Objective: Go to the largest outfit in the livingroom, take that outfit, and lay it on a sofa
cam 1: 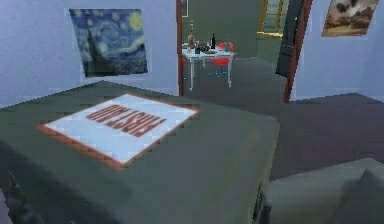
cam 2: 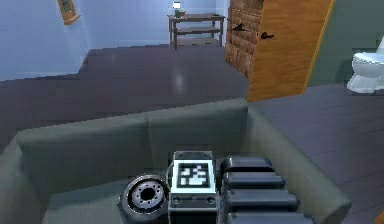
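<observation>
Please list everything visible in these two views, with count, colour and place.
painting: one, blue and yellow, forward view's left wall
framed picture: one, orange-brown, forward view's top right
table: one, white, forward view's top middle
chairs: red, beside that table, count unclear
label: one, white with red border, on dark green first aid box
sofa: one, dark green, arm side view's bottom
side table: one, brown, far wall
door: one, orange wood, upper right
toilet: one, white, right edge
arm: one, dark with white marked square, bottom edge
end effector: one, dark, left of that square; cannot tell if it holds anything

A home, with sofa (cam 2: 150, 140), wall painting (cam 1: 108, 42), dining table (cam 1: 205, 56) and toilet (cam 2: 366, 70).
</observation>
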